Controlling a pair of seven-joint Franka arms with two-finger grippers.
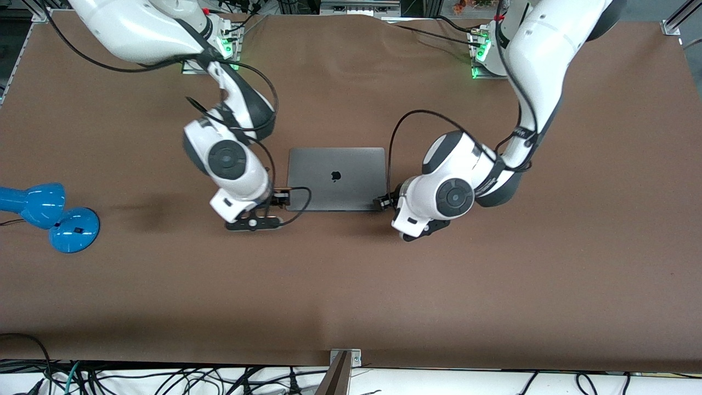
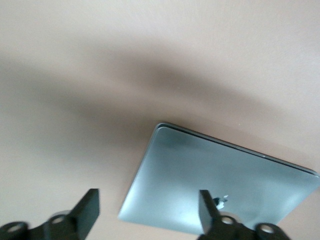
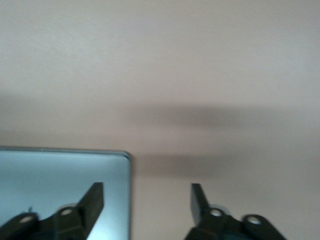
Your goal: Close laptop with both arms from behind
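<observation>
The space-grey laptop [image 1: 335,178] lies shut and flat on the brown table, with the black apple logo on its lid facing up. My right gripper [image 1: 279,198] is open and empty over the lid's corner toward the right arm's end. In the right wrist view my gripper [image 3: 147,200] straddles the lid's edge, one finger over the laptop [image 3: 60,185]. My left gripper [image 1: 382,202] is open and empty over the corner toward the left arm's end. In the left wrist view my gripper [image 2: 148,210] straddles the corner of the laptop [image 2: 210,180].
A blue lamp [image 1: 49,216] lies on the table at the right arm's end. The brown table [image 1: 351,296] has a metal post [image 1: 337,373] at the edge nearest the front camera. Cables hang below that edge.
</observation>
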